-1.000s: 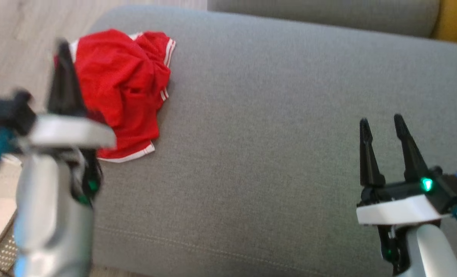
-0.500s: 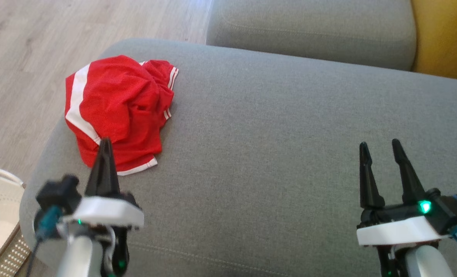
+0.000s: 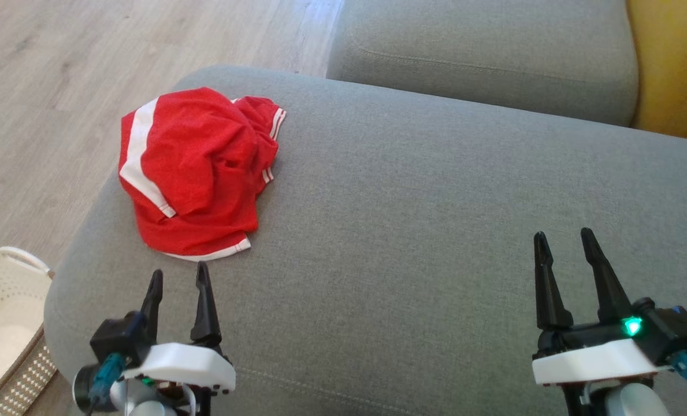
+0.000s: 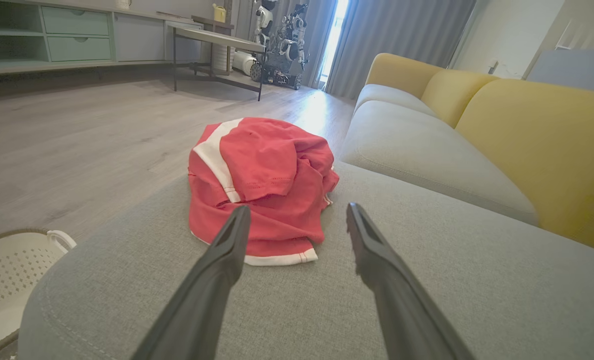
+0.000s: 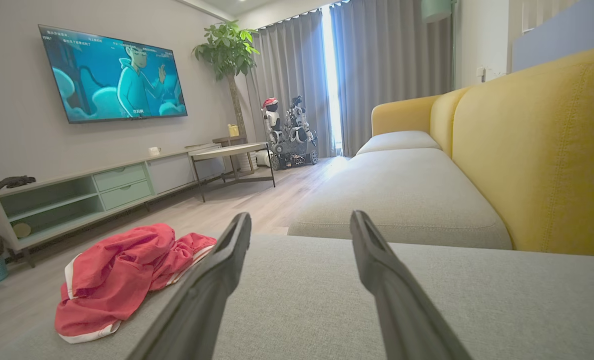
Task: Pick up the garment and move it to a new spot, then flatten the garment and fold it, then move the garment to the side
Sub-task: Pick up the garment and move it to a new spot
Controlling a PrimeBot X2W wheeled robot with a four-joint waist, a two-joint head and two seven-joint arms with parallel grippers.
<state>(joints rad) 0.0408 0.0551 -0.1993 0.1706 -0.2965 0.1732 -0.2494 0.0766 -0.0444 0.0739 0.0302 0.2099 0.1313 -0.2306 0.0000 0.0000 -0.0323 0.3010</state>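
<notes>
Crumpled red garment [image 3: 196, 173] with white trim, heaped on the grey sofa cushion [image 3: 435, 231], near its far left corner and close to the edge above the wooden floor [image 3: 60, 86]. Not held; touched by neither gripper. Left gripper [image 3: 179, 268] just short of the heap's near hem, fingers spread wide with nothing between them, pointing toward the cloth from low over the cushion. Right gripper [image 3: 563, 232] well apart from the heap, over the right part of the same cushion, fingers likewise wide and empty. Beyond, a second grey cushion [image 3: 482, 58] and a yellow backrest [image 3: 675, 63]. Pale perforated basket [image 3: 14, 300] with a white handle on the floor, beside the cushion's near left corner.
</notes>
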